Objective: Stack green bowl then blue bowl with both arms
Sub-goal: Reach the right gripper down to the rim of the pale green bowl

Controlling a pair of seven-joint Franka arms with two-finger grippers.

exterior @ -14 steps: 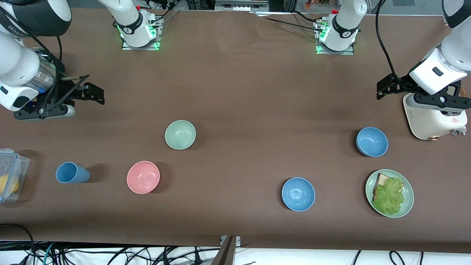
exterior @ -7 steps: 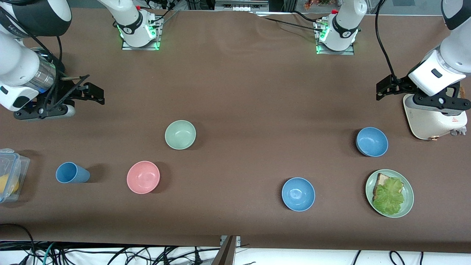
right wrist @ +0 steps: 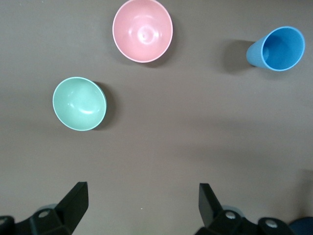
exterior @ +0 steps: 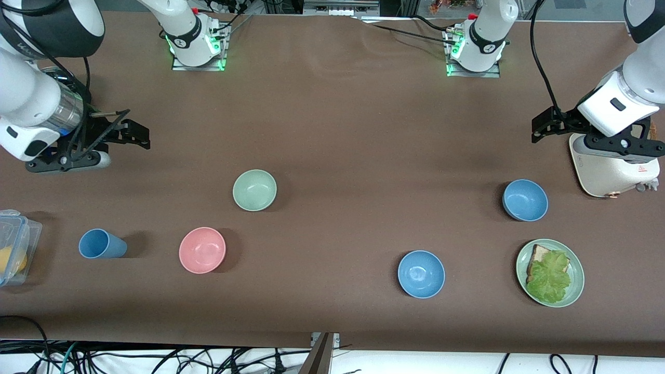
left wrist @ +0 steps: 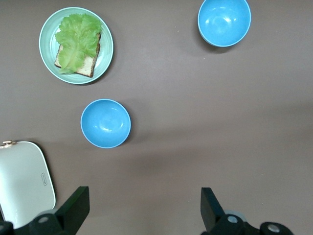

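Left tool hangs wide open and empty above the worktop, near the toaster. Right tool gapes empty too, well apart from the green bowl.

Pink bowl, blue cup, toast-and-lettuce plate, white toaster, plastic container.

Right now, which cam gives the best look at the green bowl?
Right wrist view: the green bowl sits close below that camera, large, whole rim and empty inside showing, beside the pink bowl. Front view shows it whole but smaller. Left wrist view does not show it, only blue bowls and the plate.
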